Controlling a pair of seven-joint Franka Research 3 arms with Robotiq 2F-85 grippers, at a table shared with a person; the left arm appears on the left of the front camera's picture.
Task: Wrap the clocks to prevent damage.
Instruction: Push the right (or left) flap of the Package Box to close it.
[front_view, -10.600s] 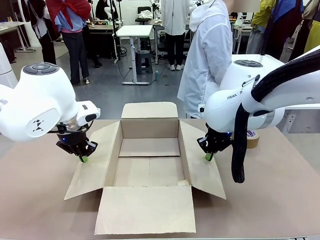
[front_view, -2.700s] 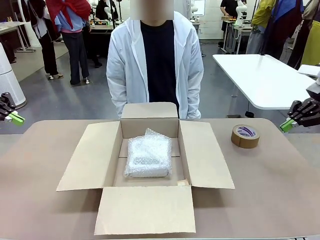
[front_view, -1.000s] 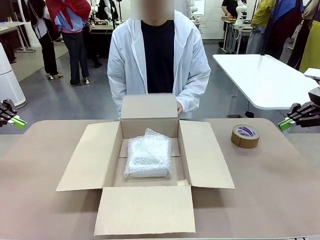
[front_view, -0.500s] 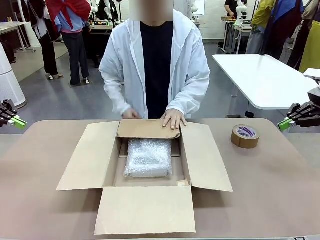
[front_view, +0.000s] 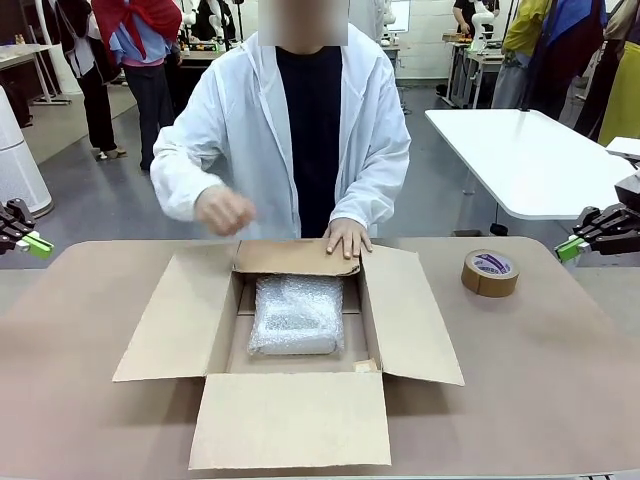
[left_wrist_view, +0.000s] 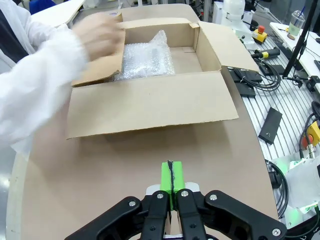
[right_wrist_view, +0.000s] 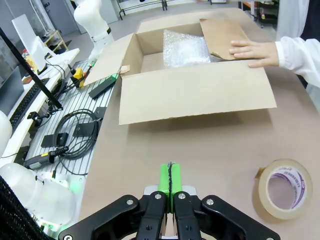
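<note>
clocks (front_view: 296, 316): whitish translucent bubble wrap, fine bubble pattern
cardboard box (front_view: 290, 420): plain brown
tape roll (front_view: 490, 272): tan-brown, with a white inner face carrying purple print
worktop (front_view: 540, 370): dull pinkish brown, unpatterned
left gripper (left_wrist_view: 172, 176): black, bright green pads
right gripper (right_wrist_view: 170, 179): black, bright green pads
person's coat (front_view: 375, 130): white
person's shirt (front_view: 310, 120): black

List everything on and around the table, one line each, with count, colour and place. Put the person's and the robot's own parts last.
cardboard box: one, brown, mid-table, far flap folded inward
clocks bundle: one, whitish bubble wrap, inside the box
tape roll: one, brown, on the table right of the box
table: one, brown
white table: one, behind, right
hand on flap: one, flat on the far flap
raised hand: one, in the air beyond the box
left gripper: one, black, green pads, shut, left edge
right gripper: one, same colours, shut, right edge
</note>
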